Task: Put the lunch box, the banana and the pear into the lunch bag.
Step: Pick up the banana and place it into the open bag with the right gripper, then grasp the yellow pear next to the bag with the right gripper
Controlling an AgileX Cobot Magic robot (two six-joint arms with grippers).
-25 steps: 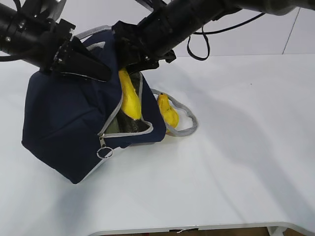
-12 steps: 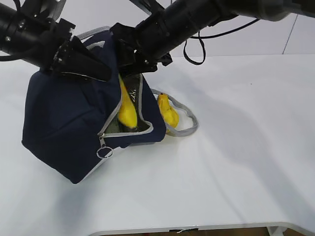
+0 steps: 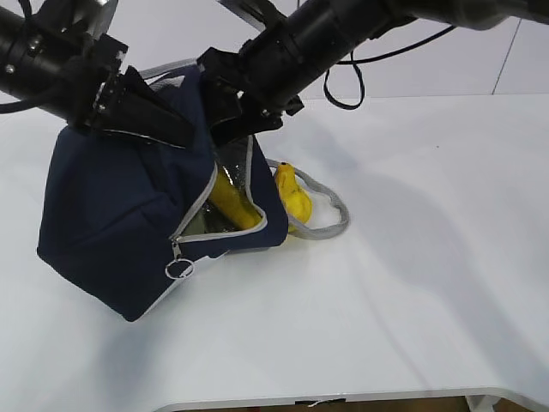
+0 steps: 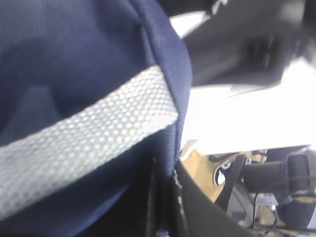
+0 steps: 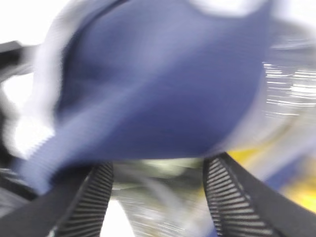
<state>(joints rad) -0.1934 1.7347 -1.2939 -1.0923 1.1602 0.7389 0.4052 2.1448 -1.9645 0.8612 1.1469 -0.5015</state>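
Note:
The navy lunch bag (image 3: 111, 215) stands tilted on the white table with its zipped mouth gaping to the right. My left gripper (image 3: 182, 130) is shut on the bag's upper edge (image 4: 163, 98) and holds it up. The banana (image 3: 233, 202) lies slanted inside the mouth against the foil lining, free of any gripper. Just above it, my right gripper (image 3: 226, 130) hangs open over the opening; its ribbed fingers (image 5: 91, 197) stand wide apart with nothing between them. The pear (image 3: 293, 199) rests on the table beside the bag, inside a grey handle loop (image 3: 330, 225). The lunch box is partly hidden inside the bag.
The bag's ring pull (image 3: 178, 269) dangles at the low front corner. The white table (image 3: 412, 283) stretches to the right and front of the bag. A black cable (image 3: 343, 86) loops under the right arm.
The right gripper's jaws have spread and let the banana go. The banana has slid from upright between them down into the bag, where it now leans. The left arm has not moved.

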